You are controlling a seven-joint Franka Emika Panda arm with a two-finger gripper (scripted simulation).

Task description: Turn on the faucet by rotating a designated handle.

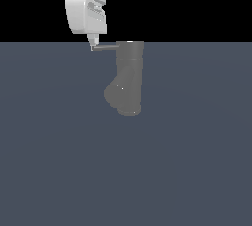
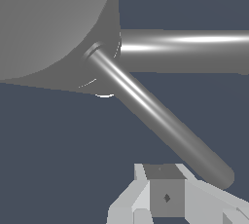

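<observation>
As I look through the exterior view, the dull grey stubby cylindrical faucet (image 1: 129, 77) stands upright on the flat slate-blue bench (image 1: 126, 171), its angled bulging branch swelling toward the exterior view's left. The thin straight grey rod handle (image 1: 105, 47) projects from the faucet's side, just below its flat top, toward the exterior view's left. My white end effector (image 1: 92, 47) hangs from above with its tip at the handle's free end; I cannot tell whether it touches, or whether it is open or closed. Behind the bench the background is plain black.

On the wrist view I see what the other hides: the handle (image 2: 155, 113) up close, its rounded end just beside one white finger (image 2: 165, 194). The faucet body (image 2: 53, 23) looms large, and a second thick grey cylinder (image 2: 189, 50) runs sideways from it.
</observation>
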